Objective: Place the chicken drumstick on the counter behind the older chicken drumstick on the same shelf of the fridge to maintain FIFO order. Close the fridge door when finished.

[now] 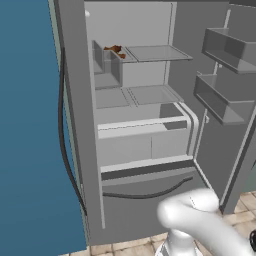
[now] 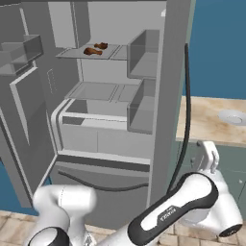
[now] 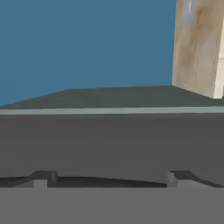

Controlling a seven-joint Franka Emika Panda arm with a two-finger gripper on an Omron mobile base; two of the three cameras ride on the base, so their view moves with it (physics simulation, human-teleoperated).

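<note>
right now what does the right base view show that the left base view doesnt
Right base view: the beige marble-patterned counter beside the fridge, with a round pale dish on it, and two small dark-brown chicken drumsticks lying apart on the top shelf.

Left base view: two boxy grey door bins on the open right-hand door, and the brown meat partly hidden behind a translucent bin.

Both: the tall grey fridge standing open, its flat pale-grey shelves, the blue wall.

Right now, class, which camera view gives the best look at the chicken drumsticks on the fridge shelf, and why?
The right base view: both chicken drumsticks lie unobstructed on the upper shelf, one behind the other. In the left base view the drumsticks are partly hidden behind a translucent bin. The hand view faces blue wall and counter edge, away from them.
</note>
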